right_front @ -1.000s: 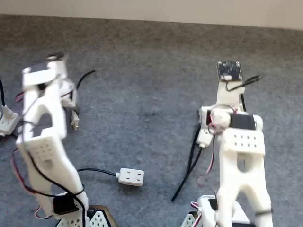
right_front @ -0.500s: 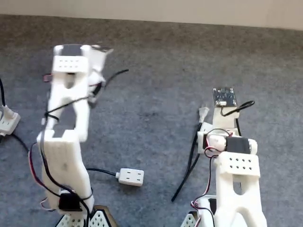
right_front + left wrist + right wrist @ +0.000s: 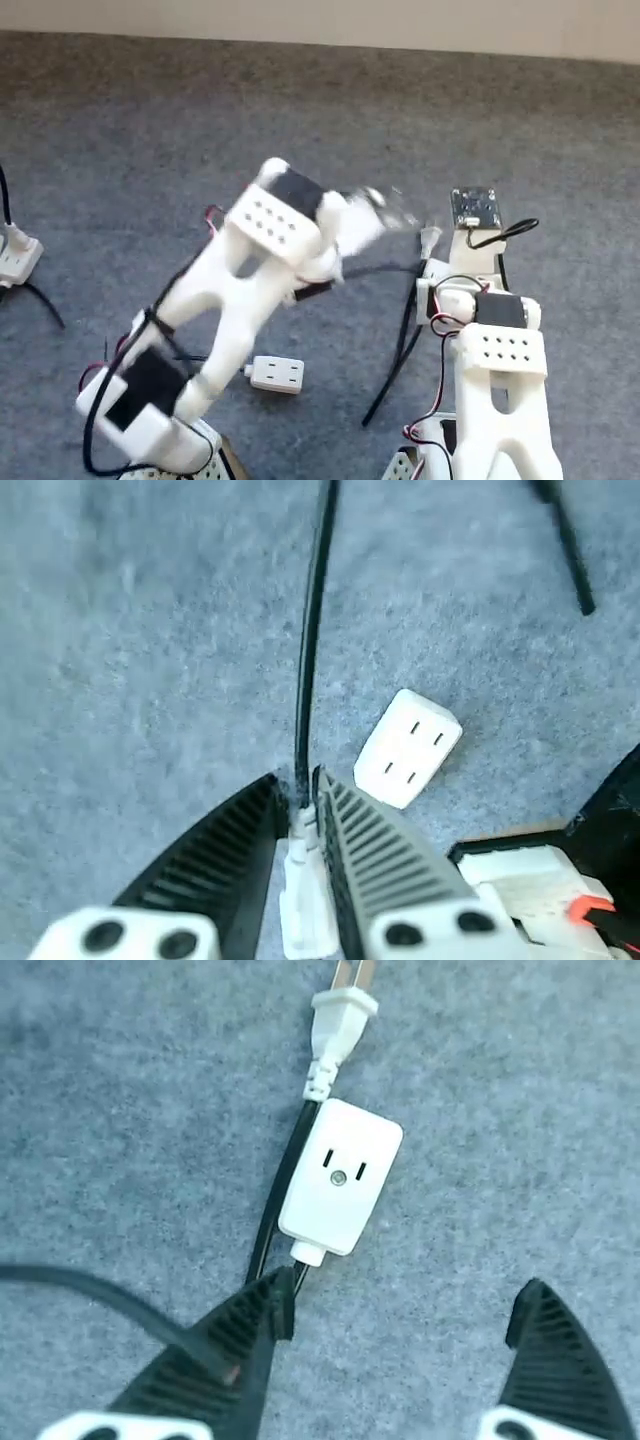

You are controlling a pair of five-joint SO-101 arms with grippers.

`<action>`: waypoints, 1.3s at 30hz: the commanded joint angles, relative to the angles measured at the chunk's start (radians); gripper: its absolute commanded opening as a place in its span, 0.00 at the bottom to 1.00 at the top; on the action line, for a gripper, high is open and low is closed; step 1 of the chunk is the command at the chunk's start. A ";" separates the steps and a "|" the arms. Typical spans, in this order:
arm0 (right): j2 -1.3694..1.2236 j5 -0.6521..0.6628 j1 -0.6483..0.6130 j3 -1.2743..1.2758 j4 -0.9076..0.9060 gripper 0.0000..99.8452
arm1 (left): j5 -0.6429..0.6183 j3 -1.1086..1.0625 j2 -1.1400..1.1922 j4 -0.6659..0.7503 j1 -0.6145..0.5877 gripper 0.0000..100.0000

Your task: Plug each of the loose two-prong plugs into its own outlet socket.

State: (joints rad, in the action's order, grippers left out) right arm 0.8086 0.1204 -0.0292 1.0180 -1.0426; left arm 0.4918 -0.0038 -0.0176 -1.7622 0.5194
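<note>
We judge a plug-in step in hand: the left claw [image 3: 297,780] is clamped on a white plug [image 3: 305,890] above the surface [image 3: 150,630] near the socket block [image 3: 408,748], the right claw [image 3: 405,1300] hangs apart over a single socket [image 3: 340,1177] beside a second plug [image 3: 343,1012], and next we need prongs lined with slots.

Left arm [image 3: 250,290] spans the centre diagonally, just beside the strip [image 3: 275,373]. The cord [image 3: 375,268] of its gripped plug [image 3: 303,900] bridges toward the right arm [image 3: 500,380] (more cords [image 3: 400,350] lie alongside). Far carpet [image 3: 200,100] is open; so is the outlet [image 3: 340,1178] under the spread right gripper [image 3: 407,1290].
</note>
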 commanded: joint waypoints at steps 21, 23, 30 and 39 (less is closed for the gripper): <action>-0.001 0.138 -0.111 -0.012 -0.044 0.33 | -0.051 -0.030 -0.108 0.029 -0.437 0.30; -0.056 0.140 -0.179 -0.061 -0.073 0.33 | -0.199 -0.027 -0.108 0.052 -0.588 0.30; -0.470 0.319 -0.387 -0.441 -0.196 0.31 | -0.144 -0.338 -0.110 0.298 -0.851 0.30; -0.581 0.806 -0.642 -0.495 -0.205 0.30 | 0.249 -0.493 -0.099 0.500 -1.219 0.30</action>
State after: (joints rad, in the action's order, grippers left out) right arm 0.2071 0.8094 -0.5984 0.5777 -1.2405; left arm 0.5823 -0.4887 -0.0928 -1.3280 -0.5378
